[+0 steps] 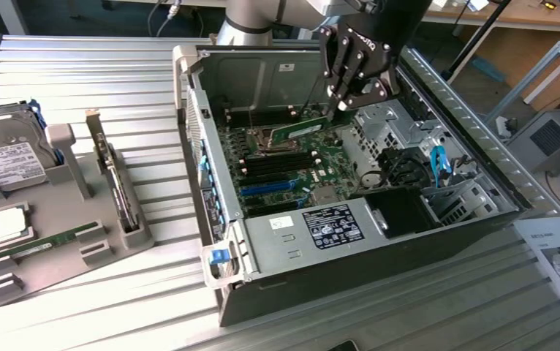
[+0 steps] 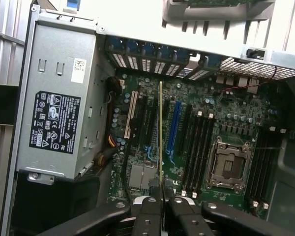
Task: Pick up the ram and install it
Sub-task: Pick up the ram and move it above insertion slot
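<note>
Black tool (image 2: 161,191) clenched on long thin green ram stick (image 2: 161,132), held edge-on above green motherboard (image 2: 221,105) inside open grey case (image 1: 260,77). Stick's long axis parallel to black memory slots (image 2: 200,147). Slots lie offset sideways, toward silver CPU socket (image 2: 229,166).

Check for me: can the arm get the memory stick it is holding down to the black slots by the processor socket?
Probably yes. The pincer is shut on the memory stick over the open case, and the black slots beside the socket lie bare, no cable or card across them.
</note>
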You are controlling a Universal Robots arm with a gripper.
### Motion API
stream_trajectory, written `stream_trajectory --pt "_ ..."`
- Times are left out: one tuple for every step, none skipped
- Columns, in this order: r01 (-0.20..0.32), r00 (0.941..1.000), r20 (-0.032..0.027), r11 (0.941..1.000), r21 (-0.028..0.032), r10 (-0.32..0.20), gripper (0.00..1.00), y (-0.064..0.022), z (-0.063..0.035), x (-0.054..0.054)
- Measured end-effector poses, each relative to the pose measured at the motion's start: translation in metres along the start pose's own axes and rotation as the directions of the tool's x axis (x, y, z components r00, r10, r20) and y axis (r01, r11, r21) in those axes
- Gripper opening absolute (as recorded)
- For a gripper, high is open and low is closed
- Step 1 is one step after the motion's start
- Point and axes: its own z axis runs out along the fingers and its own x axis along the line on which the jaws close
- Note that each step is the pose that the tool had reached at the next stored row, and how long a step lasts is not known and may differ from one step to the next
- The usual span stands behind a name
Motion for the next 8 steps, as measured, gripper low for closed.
stream_trajectory --pt "0.0 1.0 -0.0002 1.0 0.0016 0.0 0.12 -0.0002 0.0002 -0.001" --pt "0.0 1.0 -0.0007 1.0 0.0032 0.0 0.12 -0.0004 0.0003 -0.002" --pt "0.0 1.0 -0.0009 1.0 0.0051 0.0 0.12 -0.0007 0.0006 -0.004" --pt "0.0 1.0 -0.0012 1.0 0.0072 0.0 0.12 -0.001 0.0008 -0.006" --pt "0.0 1.0 -0.0015 1.0 0.0089 0.0 0.12 -0.0013 0.0009 -0.007" --pt "0.0 1.0 -0.0018 0.9999 0.0101 0.0 0.12 -0.0015 0.001 -0.009" --pt "0.0 1.0 -0.0021 0.9999 0.0123 0.0 0.12 -0.002 0.0013 -0.011" --pt "0.0 1.0 -0.0024 0.9999 0.0141 0.0 0.12 -0.0022 0.0015 -0.013"
